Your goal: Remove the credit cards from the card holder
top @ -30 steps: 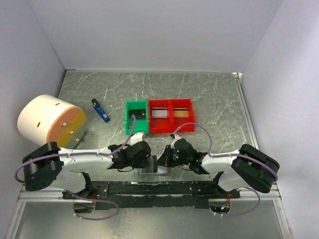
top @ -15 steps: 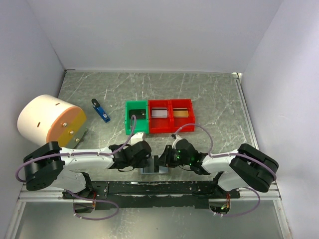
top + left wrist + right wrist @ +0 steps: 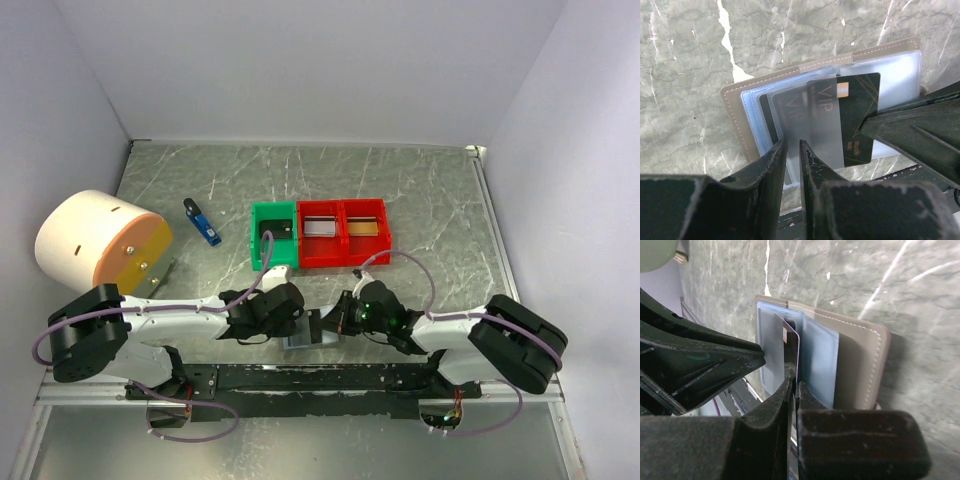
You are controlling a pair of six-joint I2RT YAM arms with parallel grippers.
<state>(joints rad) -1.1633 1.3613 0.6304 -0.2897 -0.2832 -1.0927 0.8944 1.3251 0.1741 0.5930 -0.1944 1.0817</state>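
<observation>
Grey rectangular bifold card holder [image 3: 732, 115] lay open on marble counter [image 3: 420, 200] btwn both arms. Left gripper [image 3: 793, 155] rested on its clear sleeves. Right gripper [image 3: 792, 390] pinched black credit card [image 3: 857, 115], w/ holder leftward.

From the top camera you see the card holder's middle between the grippers, with its sleeves and the black card. In the left wrist view, a finger [image 3: 912, 132] of the right gripper [image 3: 863, 127] hides the holder's right end, and the left gripper [image 3: 793, 146] hides its near edge. A cloudy sleeve [image 3: 815, 125] veils half the black card [image 3: 858, 115], whose small print is too fine to read. The right wrist view gives you that card nearly edge-on, its face seen at a steep slant. What lies in the green tray [image 3: 256, 240] and red trays [image 3: 341, 232] is too small to tell.
</observation>
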